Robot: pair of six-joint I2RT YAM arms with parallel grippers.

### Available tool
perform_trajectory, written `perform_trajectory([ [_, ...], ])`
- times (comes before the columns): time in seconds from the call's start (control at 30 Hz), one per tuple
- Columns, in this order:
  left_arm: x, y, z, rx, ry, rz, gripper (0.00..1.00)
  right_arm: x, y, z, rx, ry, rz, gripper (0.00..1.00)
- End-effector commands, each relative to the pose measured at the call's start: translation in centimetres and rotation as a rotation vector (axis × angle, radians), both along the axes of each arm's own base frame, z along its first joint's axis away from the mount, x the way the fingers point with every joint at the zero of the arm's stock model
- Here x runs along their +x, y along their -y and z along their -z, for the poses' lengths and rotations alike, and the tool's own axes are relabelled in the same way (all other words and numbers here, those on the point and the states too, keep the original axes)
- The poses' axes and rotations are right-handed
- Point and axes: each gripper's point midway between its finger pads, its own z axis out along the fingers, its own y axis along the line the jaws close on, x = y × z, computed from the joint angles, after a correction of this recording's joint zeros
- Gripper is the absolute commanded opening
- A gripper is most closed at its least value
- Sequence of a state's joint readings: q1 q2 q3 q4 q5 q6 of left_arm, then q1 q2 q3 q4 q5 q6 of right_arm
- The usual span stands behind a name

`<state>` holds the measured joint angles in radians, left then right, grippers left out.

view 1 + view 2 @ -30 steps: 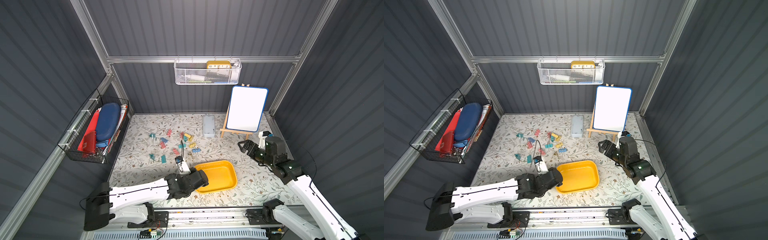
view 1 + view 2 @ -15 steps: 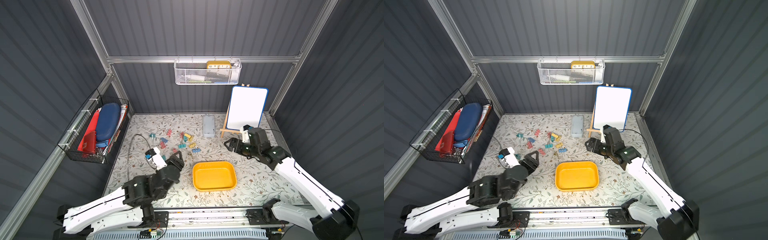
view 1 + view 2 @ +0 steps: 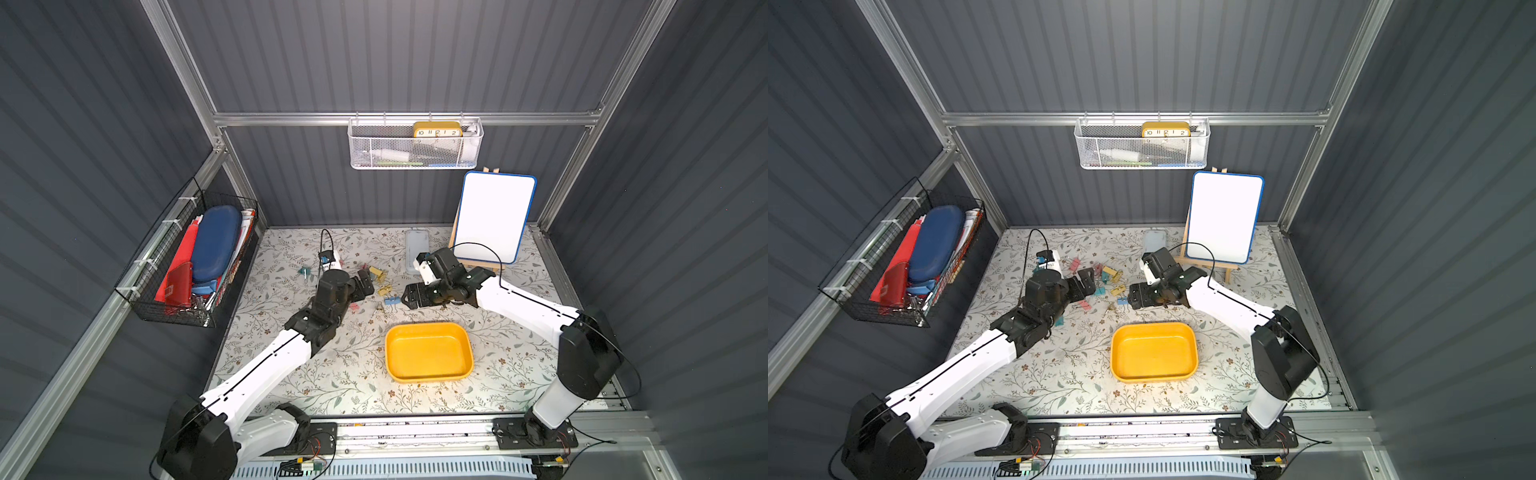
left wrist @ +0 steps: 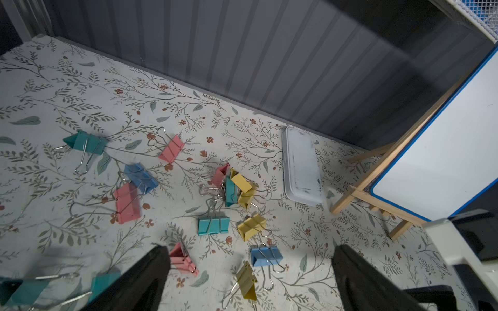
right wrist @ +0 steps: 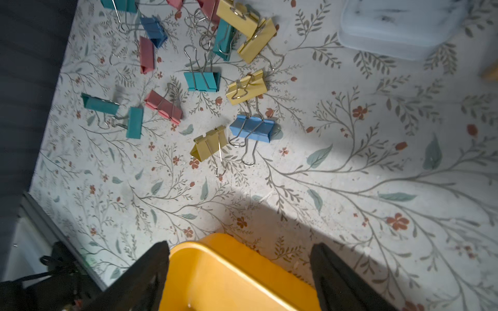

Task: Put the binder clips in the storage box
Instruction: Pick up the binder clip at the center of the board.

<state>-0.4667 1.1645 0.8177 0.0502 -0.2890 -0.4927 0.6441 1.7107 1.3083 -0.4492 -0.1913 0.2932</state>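
closest to the robot base, one yellow storage box (image 3: 428,327) sits on the floral mat (image 3: 332,374), at about 5 o'clock from the mat's centre. past it two arms reach in. the left gripper (image 3: 365,284) hangs at 11 o'clock from the box with its fingers spread wide and nothing between them. the right gripper (image 3: 412,296) hangs at 12 o'clock from the box, likewise spread and holding nothing. fifteen binder clips (image 4: 213,225) lie loose on the mat between and beyond the two grippers: five teal, four pink, four yellow, two blue. both wrist views show all fifteen, while in both top views the left arm covers several. the right wrist view catches a corner of the box under its own fingers, which the left wrist view misses. the left wrist view takes in the whole of one grey case (image 3: 417,243), at 12 o'clock from the clips near the back wall, half covered by the right wrist in the top right view. one whiteboard (image 3: 492,216) on a wooden easel stands at 1 o'clock. only the top views show the two baskets whole: a black wire basket (image 3: 178,311) on the side wall at 9 o'clock and a white mesh basket (image 3: 374,153) on the back wall at 12.
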Motion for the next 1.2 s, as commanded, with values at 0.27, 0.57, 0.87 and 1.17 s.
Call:
perform_trajectory([
  [0.27,11.2,-7.0,-8.2,0.039,0.212,0.174,0.99,2.9,-4.5,2.4,-0.281,0.421,-0.414,0.76],
  [0.57,13.7,-7.1,-8.4,0.089,0.287,0.181,0.99,5.8,-6.7,6.6,-0.429,0.455,-0.472,0.52],
  [0.87,13.1,-6.9,-7.5,0.156,0.292,0.211,1.00,5.7,-6.9,7.6,-0.443,0.436,-0.465,0.08],
  [1.17,12.2,-6.4,-8.8,0.189,0.344,0.249,0.99,6.5,-3.9,1.5,-0.470,0.588,-0.275,0.00],
])
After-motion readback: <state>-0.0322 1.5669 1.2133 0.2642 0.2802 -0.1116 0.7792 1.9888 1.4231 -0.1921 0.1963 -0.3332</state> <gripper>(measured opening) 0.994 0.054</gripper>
